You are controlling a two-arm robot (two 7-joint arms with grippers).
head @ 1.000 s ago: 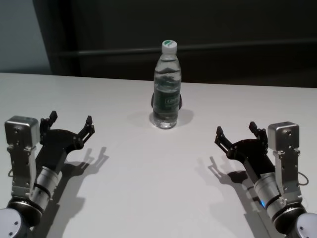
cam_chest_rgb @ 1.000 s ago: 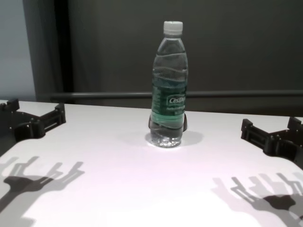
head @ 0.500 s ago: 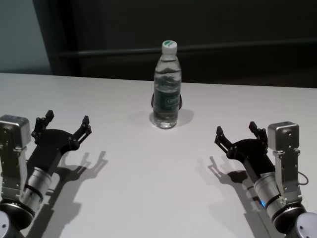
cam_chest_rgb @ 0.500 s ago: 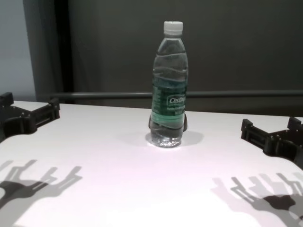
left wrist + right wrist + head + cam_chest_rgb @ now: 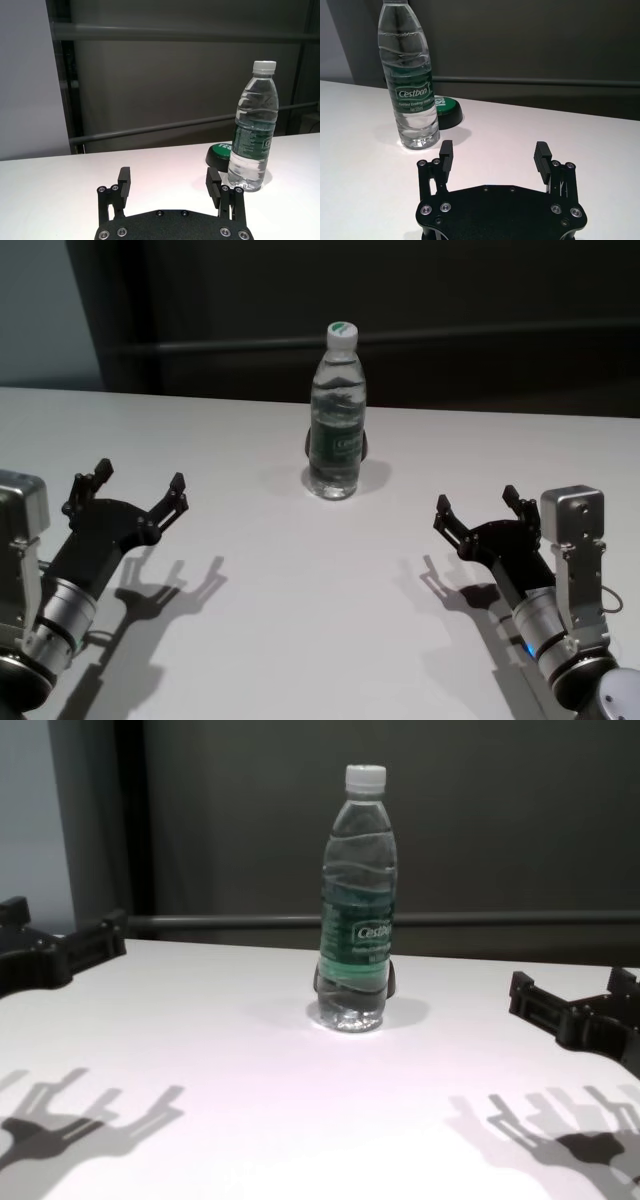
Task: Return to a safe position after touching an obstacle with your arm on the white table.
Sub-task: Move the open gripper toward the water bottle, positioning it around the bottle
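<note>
The obstacle, a clear water bottle (image 5: 337,415) with a white cap and dark green label, stands upright at the middle back of the white table (image 5: 300,570). It also shows in the chest view (image 5: 357,900), the left wrist view (image 5: 252,135) and the right wrist view (image 5: 412,80). My left gripper (image 5: 135,495) is open and empty above the table's near left, well clear of the bottle; it shows in its own wrist view (image 5: 170,186) and the chest view (image 5: 60,935). My right gripper (image 5: 478,508) is open and empty at the near right; it also shows in its wrist view (image 5: 492,159) and the chest view (image 5: 570,1000).
A low dark round object with a green top (image 5: 445,107) lies on the table just behind the bottle, also in the left wrist view (image 5: 219,154). A dark wall with a horizontal rail (image 5: 200,920) runs behind the table's far edge.
My left arm has drawn back toward the left and risen a little, gripper still open. The bottle and the right arm have not moved.
</note>
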